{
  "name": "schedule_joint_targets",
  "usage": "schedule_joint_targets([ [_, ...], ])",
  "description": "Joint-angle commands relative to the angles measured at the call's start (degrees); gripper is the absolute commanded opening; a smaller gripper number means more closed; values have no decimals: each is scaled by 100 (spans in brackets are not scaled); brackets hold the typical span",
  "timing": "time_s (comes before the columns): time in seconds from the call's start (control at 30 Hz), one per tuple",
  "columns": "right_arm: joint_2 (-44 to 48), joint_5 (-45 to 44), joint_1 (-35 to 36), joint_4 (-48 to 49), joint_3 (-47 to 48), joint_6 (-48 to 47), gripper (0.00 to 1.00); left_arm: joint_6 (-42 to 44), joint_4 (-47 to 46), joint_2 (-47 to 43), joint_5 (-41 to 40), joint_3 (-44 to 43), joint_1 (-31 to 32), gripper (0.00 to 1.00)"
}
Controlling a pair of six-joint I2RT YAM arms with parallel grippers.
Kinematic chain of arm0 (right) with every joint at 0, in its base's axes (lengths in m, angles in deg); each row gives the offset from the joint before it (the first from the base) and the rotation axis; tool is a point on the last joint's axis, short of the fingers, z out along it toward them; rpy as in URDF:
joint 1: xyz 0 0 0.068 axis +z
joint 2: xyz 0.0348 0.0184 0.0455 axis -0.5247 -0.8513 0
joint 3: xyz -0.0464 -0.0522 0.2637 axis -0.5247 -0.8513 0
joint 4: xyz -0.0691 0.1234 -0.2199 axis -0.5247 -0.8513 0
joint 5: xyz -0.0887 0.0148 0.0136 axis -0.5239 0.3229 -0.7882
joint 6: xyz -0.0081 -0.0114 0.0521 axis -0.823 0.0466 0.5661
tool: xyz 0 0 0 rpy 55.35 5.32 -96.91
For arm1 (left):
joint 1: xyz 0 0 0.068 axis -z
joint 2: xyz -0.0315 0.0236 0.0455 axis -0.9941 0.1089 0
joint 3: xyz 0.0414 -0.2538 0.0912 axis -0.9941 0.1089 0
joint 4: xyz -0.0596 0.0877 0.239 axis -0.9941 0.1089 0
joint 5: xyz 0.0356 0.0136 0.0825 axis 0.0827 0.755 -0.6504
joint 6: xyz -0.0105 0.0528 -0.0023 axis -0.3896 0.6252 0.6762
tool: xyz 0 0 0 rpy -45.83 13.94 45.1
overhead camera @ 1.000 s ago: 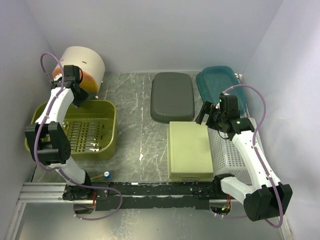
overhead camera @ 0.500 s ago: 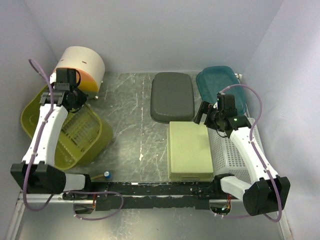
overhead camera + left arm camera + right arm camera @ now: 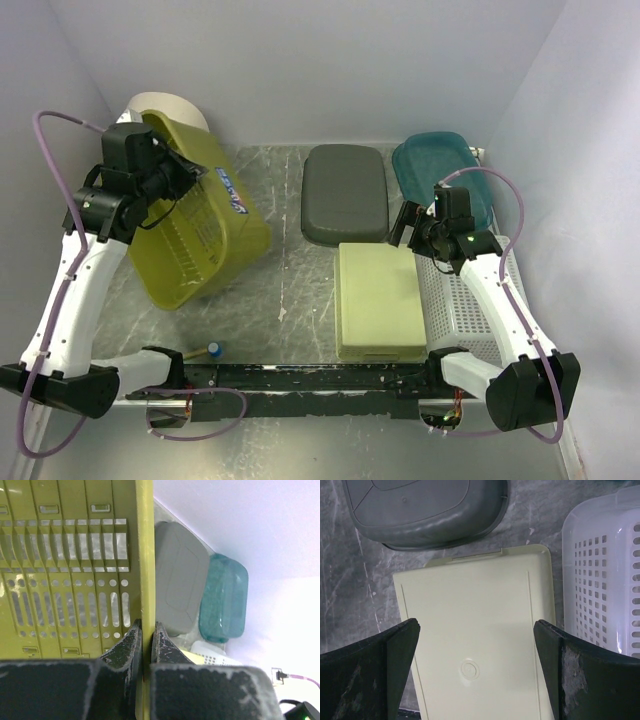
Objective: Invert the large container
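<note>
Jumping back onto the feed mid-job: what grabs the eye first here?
The large container at the table's left is tilted steeply, its slotted inside showing, with one wall pinched in the left gripper. On the right, the right gripper hangs open above the pale green tray, holding nothing.

I am wearing smooth white shells along my left arm and right arm, with blocky black housings capping the joints. A lilac cable is looping off each arm. A small green light is glowing on my right wrist. My left gripper and right gripper are showing matte black fingers, scuffed with pale grey specks.
</note>
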Motion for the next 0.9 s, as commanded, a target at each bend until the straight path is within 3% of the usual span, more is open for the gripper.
schedule_joint_targets([
  [0.0, 98, -96, -23, 96, 171, -85, 100, 165, -1045, -20, 683, -139, 206, 7],
  [0.5, 5, -161, -23, 212, 360, -30, 100, -285, -2824, -177, 3195, 804, 448, 7],
  [0.87, 209, -310, -27, 115, 335, -67, 99, -1107, -5092, -242, 4961, 2502, 440, 7],
])
